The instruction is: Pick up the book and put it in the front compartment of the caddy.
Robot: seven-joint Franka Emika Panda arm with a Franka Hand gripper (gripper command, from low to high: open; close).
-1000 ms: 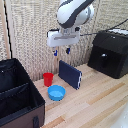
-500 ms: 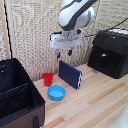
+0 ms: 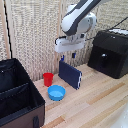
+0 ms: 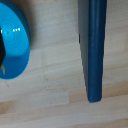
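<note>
You have not picked up the navy-blue book (image 3: 70, 74) yet: it stands on its edge on the wooden table (image 3: 100, 100), just beside the blue bowl (image 3: 56, 92) and near the red cup (image 3: 48, 79). The gripper (image 3: 68, 58) hangs right above its top edge, and the claw is spread wide. All of the carry to the black caddy (image 3: 17, 97), well apart at the exterior view's left, is left to do.

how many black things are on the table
2. The caddy sits at the exterior view's left edge, partly cut off. The boxy machine stands at that view's right, behind the book. Others may lie out of frame.
</note>
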